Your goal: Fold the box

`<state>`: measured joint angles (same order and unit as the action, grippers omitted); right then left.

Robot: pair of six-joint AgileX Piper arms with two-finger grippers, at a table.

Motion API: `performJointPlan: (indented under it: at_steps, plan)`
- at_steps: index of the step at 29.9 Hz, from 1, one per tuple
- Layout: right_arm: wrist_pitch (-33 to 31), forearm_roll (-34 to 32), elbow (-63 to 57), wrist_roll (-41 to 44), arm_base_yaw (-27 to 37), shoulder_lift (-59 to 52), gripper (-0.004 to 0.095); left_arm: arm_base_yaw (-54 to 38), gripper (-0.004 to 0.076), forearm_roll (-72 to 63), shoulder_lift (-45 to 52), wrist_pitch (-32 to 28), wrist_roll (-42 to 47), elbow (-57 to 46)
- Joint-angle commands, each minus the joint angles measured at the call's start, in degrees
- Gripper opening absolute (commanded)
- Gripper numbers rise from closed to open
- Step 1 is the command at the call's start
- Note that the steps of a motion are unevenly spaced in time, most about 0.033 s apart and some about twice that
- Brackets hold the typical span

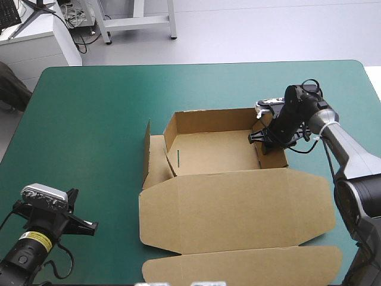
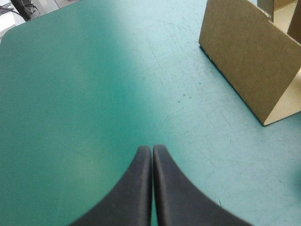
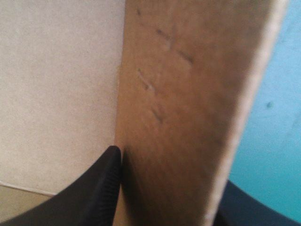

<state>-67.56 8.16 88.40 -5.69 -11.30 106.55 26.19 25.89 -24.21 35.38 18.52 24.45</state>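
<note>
The brown box (image 1: 214, 156) lies mid-table as an open tray, far and left walls raised, its lid (image 1: 238, 205) flat toward the near edge. My right gripper (image 1: 268, 138) is at the tray's right wall, tilted down over it. In the right wrist view that wall (image 3: 188, 70) stands between the black fingers (image 3: 101, 188), which are still partly open; the right gripper (image 3: 169, 174) is closing on it. My left gripper (image 1: 83, 225) rests shut and empty near the table's near left corner, well clear of the box. Its tips (image 2: 152, 148) point over bare cover, with the box (image 2: 249, 61) ahead and to one side.
A loose side flap (image 1: 147, 152) stands upright at the box's left. The lid's long tuck flap (image 1: 244, 262) reaches close to the near edge. Bare teal-green cover (image 1: 89, 131) stretches across the left half and along the far edge.
</note>
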Motion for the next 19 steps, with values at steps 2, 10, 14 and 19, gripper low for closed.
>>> performJointPlan:
  at_steps: [2,10,14,19]
  plan:
    - [-0.59,0.95,1.21,-0.14,0.16,-2.44,0.0214,-0.03,-0.001,1.03,-0.36,-3.4,0.5,1.39]
    - [-1.38,0.8,1.53,2.06,0.16,-2.44,-0.002,-0.03,-0.001,1.03,-0.36,-3.21,0.4,1.39]
    - [-4.28,-0.62,5.17,2.96,0.16,-2.78,-0.002,-0.03,-0.001,1.03,-0.36,-3.42,0.4,1.39]
    - [-4.28,-0.5,11.24,3.78,0.16,-5.71,-0.002,-0.03,-0.001,1.03,-0.36,-3.42,0.4,1.39]
